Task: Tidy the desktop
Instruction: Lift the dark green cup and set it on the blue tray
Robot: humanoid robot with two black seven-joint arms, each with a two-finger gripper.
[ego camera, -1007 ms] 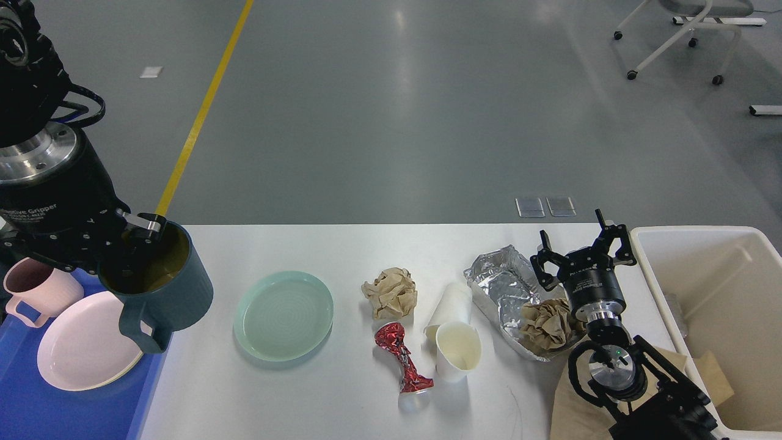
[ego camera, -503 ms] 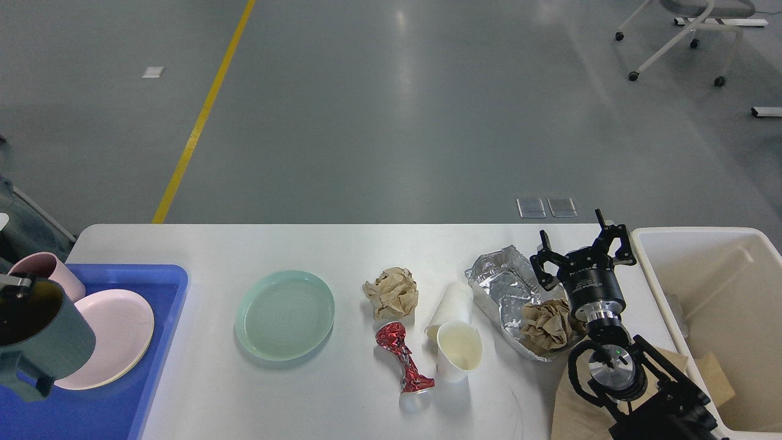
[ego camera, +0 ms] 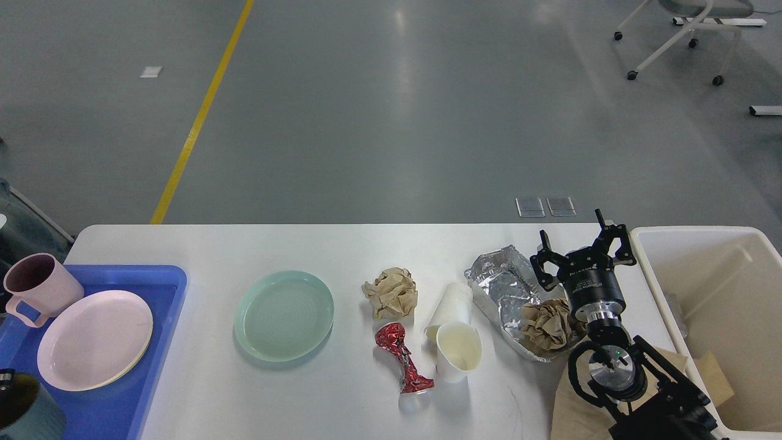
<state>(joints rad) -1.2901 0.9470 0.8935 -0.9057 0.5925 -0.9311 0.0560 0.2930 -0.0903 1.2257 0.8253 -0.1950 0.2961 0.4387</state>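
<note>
The white desk fills the lower half of the view. At its near left corner a blue tray holds a pink plate and, farther back, a pink mug; the left hand, almost out of sight, holds a dark green mug above the tray. Near the front edge at centre lie a crushed red can and a white paper cup, a second cup just behind. A green plate sits left of centre. Toward the right edge, the right hand, fingers spread wide and empty, hangs over a foil container holding crumpled brown paper. A cream bin stands beside the desk.
</note>
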